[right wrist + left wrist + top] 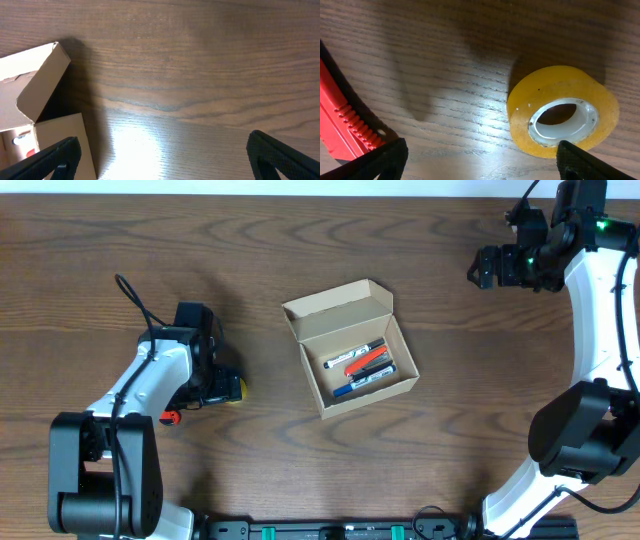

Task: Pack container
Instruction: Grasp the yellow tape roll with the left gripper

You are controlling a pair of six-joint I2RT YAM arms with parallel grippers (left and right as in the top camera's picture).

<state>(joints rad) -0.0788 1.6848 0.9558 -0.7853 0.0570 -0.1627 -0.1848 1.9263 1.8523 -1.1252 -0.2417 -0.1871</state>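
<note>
On the desk (pixel 100 240), the container (pixel 340 308) is set in the middle, lid open, markers (pixel 365 366) packed inside. Left jaws and right jaws are spread wide, nothing held. The yellow tape roll (pixel 562 117) under the left jaws is probably to be gripped next, for sealing.

Overhead evenly lit, sharp; wrist views dim, sharp, glare patch on table (pixel 470 105).

No legible text; marker labels (pixel 363 367) in container (pixel 340 306) too small.
</note>
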